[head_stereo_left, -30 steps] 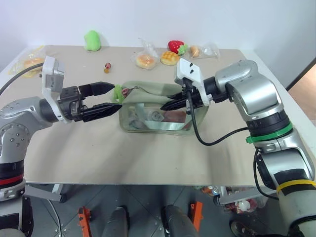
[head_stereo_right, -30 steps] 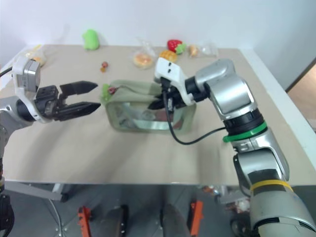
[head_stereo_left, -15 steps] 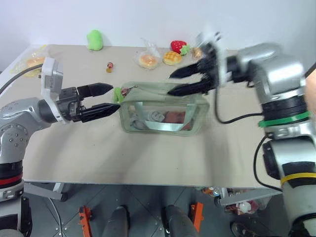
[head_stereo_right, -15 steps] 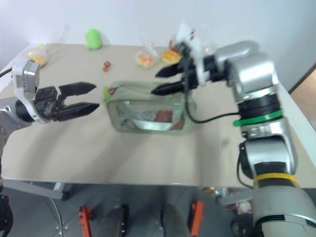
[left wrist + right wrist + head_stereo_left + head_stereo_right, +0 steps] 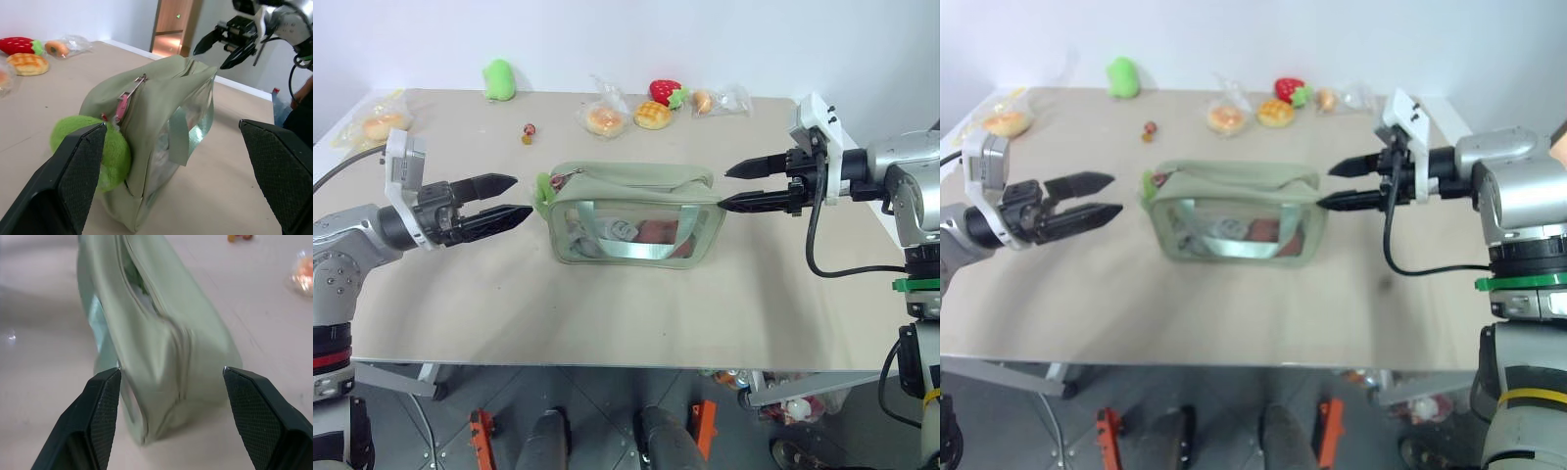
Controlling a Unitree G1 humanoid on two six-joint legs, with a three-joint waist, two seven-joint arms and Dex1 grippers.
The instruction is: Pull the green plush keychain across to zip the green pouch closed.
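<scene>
No text, label, brand, number or sign can be read anywhere in these views (the wrapped snacks at the back of the desk are too small to make out any print).

The pouch (image 5: 631, 217) stands mid-bench (image 5: 607, 313), the plush keychain (image 5: 544, 188) at its left end. My left pincer (image 5: 514, 199) hovers just left of the keychain, apart from it; my right pincer (image 5: 732, 187) hovers just beside the pouch's right end. Behind, along the bench's far edge, lie a plush toy (image 5: 496, 78) and bagged toy foods (image 5: 605, 119).
</scene>
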